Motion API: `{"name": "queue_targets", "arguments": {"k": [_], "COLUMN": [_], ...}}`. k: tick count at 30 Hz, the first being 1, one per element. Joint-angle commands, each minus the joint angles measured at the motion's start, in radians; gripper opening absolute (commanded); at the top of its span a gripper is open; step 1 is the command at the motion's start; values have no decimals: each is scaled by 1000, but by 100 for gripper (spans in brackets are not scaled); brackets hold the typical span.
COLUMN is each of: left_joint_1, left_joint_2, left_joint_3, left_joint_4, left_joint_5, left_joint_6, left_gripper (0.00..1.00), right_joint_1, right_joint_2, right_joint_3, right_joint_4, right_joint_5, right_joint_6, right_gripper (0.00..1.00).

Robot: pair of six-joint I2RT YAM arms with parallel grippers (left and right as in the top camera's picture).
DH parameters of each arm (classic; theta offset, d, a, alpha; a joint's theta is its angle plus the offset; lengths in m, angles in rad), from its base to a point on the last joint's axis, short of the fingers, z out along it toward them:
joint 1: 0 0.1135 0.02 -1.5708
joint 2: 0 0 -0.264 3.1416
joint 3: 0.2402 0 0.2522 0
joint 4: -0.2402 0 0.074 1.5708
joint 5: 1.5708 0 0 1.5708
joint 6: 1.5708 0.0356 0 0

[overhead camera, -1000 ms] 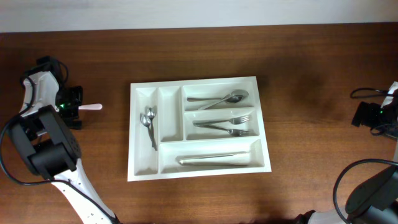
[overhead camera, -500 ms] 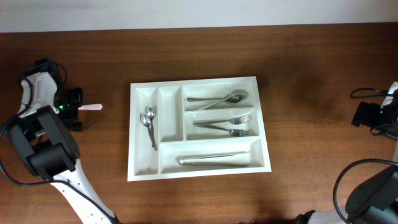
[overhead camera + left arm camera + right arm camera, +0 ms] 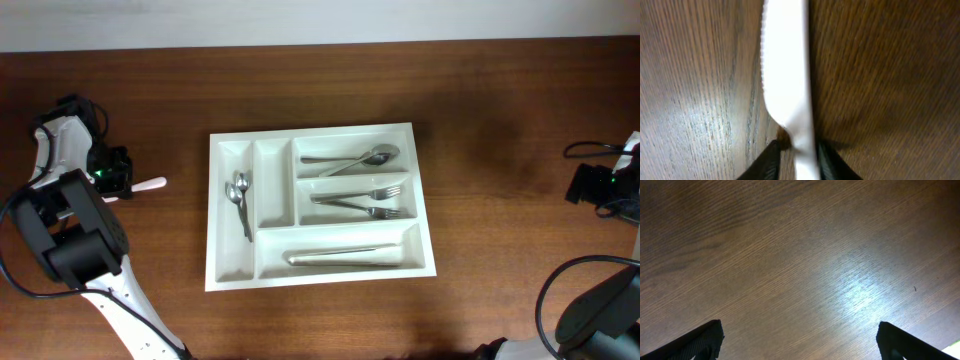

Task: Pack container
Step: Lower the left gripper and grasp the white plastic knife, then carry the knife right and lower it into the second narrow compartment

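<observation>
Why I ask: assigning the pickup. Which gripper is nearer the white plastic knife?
Left. The left gripper is closing on the white plastic knife; the right gripper hangs open far beyond the tray.

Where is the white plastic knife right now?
In the overhead view the knife is at the far left of the table, left of the tray, with its middle between the left gripper's closing fingers.

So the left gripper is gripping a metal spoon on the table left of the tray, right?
Not quite. It is a white plastic knife, not a metal spoon; the left wrist view shows its serrated edge. The left gripper is still closing on it on the table, left of the tray.
</observation>
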Motion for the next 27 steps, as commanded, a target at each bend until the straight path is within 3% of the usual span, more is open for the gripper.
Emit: {"name": "queue_targets", "arguments": {"k": [1,10,13,20,27], "left_joint_1": [7,7,7,7,5], "left_joint_2": [23,23,23,20,-2], "left_joint_3": [5,5,5,10,155], "left_joint_4": [-4,-1,7,10,6], "left_joint_5": [-18,-18,-19,-53,-60], "left_joint_6": [-5,3,48,114,362], "left_gripper": [16,12,2,2,2], "right_joint_1": [-5,-5,-5,-5,-5], "right_joint_2": [-7,-7,-7,-7,-7], "right_joint_3": [-2,-2,-2,-2,-2], "right_joint_4": [3,3,3,3,3], "right_joint_5": [-1,-1,-1,-1,-1], "right_joint_6": [9,9,9,9,9], "right_gripper": [99,99,99,99,99]}}
